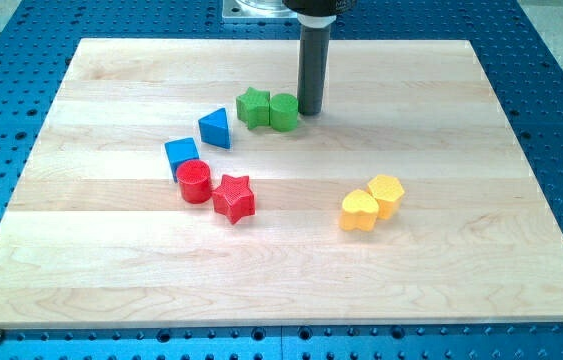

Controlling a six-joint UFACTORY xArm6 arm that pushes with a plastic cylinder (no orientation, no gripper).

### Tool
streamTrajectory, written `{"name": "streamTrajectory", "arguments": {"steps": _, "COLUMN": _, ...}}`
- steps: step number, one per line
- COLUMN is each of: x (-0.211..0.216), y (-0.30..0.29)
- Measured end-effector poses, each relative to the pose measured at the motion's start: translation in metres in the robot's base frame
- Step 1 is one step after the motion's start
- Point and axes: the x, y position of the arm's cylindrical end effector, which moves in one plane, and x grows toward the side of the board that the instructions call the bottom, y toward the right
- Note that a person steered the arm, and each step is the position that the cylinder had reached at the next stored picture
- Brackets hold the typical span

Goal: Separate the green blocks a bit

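Note:
A green star block (252,107) and a green round block (284,112) sit side by side and touching, near the view's top centre of the wooden board (461,280). My tip (310,110) stands just to the right of the green round block, at or very near its edge; I cannot tell if it touches.
A blue triangle block (215,128) and a blue square block (181,154) lie left of centre. A red round block (195,182) and a red star block (233,197) sit below them. Two yellow blocks (359,211) (386,193) touch at the right.

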Motion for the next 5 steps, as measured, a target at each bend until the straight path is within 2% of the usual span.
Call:
{"name": "streamTrajectory", "arguments": {"steps": 1, "x": -0.001, "y": -0.002}}
{"name": "streamTrajectory", "arguments": {"steps": 2, "x": 0.008, "y": 0.033}}
{"name": "streamTrajectory", "arguments": {"steps": 3, "x": 0.049, "y": 0.025}}
{"name": "streamTrajectory", "arguments": {"steps": 4, "x": 0.050, "y": -0.023}}
{"name": "streamTrajectory", "arguments": {"steps": 5, "x": 0.014, "y": -0.045}}
